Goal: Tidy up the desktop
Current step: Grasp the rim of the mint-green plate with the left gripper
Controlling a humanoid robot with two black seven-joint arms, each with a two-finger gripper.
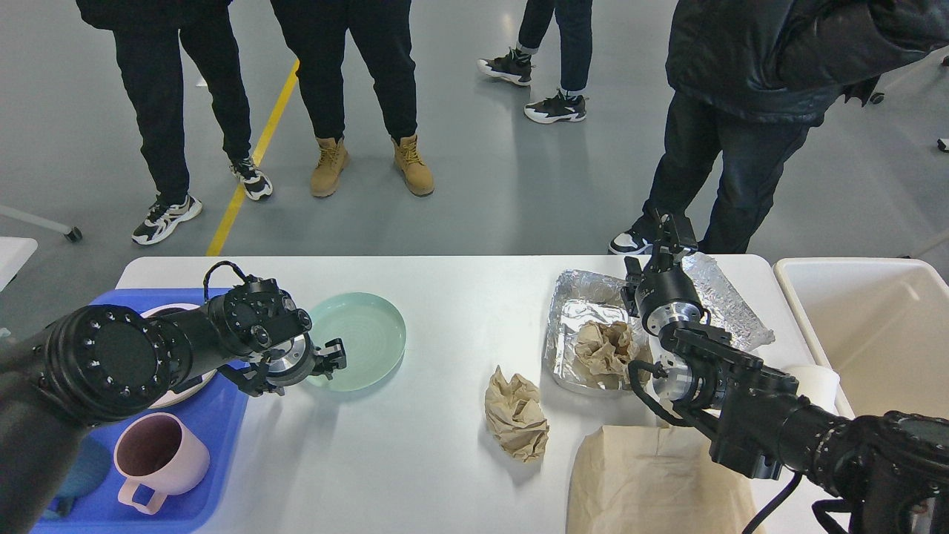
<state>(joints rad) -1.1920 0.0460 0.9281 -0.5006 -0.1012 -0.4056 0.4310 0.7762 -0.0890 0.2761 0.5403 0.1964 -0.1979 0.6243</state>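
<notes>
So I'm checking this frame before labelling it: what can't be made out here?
- Head view: left gripper at the green plate, seen side-on; grip unclear.
- Right gripper is dark and end-on.
- White plate in the blue tray is hidden by the left arm.
- Paper bag is cut by the bottom edge.

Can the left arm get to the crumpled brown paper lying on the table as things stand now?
Probably yes: only bare desktop lies between the left gripper, beside the green plate, and the crumpled paper.

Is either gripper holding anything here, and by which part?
The left gripper appears open at the near-left rim of the green plate. The right gripper sits above the foil tray; whether it holds anything cannot be told.
</notes>
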